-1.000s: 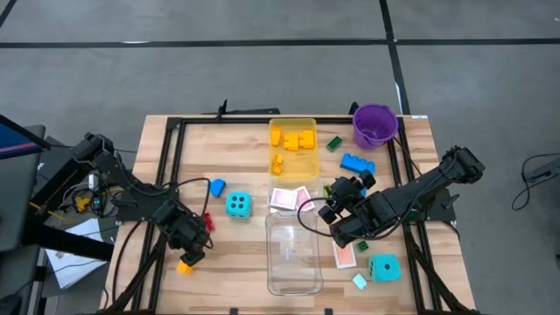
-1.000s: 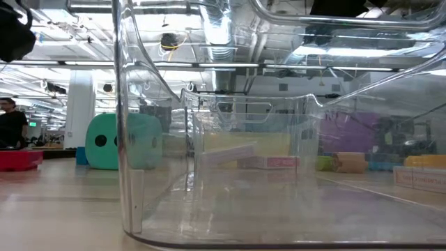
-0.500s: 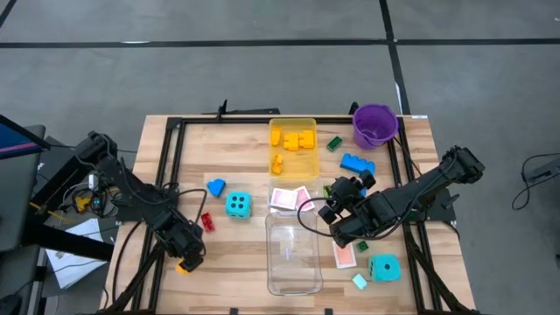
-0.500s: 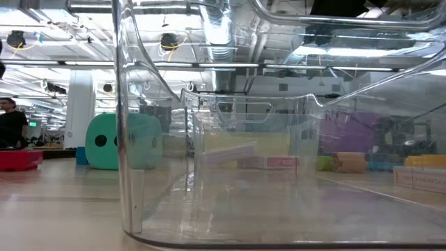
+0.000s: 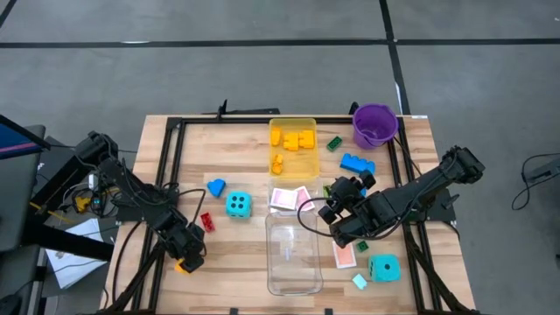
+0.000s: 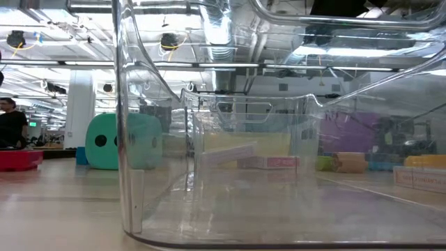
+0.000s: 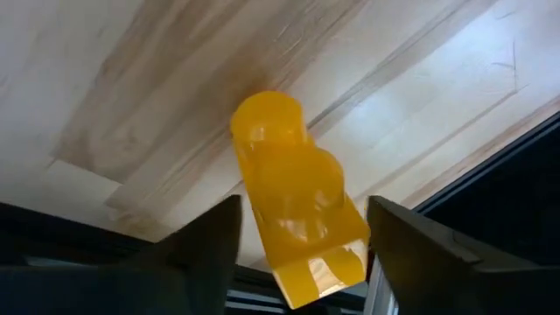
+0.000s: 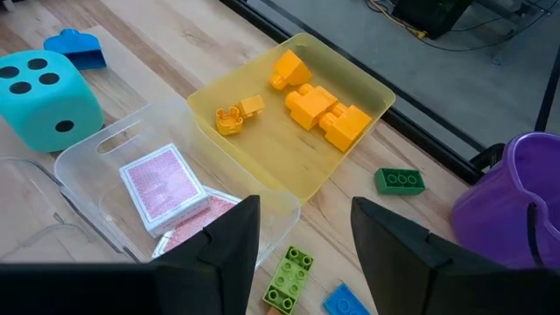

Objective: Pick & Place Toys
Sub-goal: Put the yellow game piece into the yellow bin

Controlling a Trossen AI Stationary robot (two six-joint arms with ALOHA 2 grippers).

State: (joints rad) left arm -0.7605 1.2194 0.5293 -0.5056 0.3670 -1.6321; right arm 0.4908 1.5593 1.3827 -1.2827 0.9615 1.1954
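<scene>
A yellow brick [image 7: 297, 197] lies flat on the wood near the table's near left corner, also seen as the yellow brick [image 5: 182, 267] in the high view. My left gripper [image 5: 187, 258] is down over it, one finger on each side. My right gripper [image 5: 332, 217] hangs open above the table's middle right, over the clear trays, with nothing between its fingers [image 8: 232, 249]. Loose toys lie about: a red brick [image 5: 207, 220], two cyan dice [image 5: 237, 205] [image 5: 383, 268], blue pieces [image 5: 216, 186] [image 5: 356, 163], green bricks [image 5: 334, 143] and pink-backed cards [image 5: 289, 198] [image 5: 344, 255]. My left gripper has the yellow brick between its two fingers [image 7: 206, 249], which stand open beside the brick's long sides [image 7: 360, 229] near its nearer end. The fingers come steeply from above and point down. The brick rests flat on the table, slightly askew in the gap.
A yellow-tinted tray [image 5: 293, 166] with yellow pieces stands at the far middle, a purple bucket [image 5: 374, 124] at the far right. A tall clear tray [image 5: 293, 262] stands at the near middle. Black frame rails [image 5: 164, 175] run along the table's sides.
My left gripper has sunk and gone toward the table's near edge, down onto the yellow brick, uncovering the red brick behind it. The brick has stayed where it was.
</scene>
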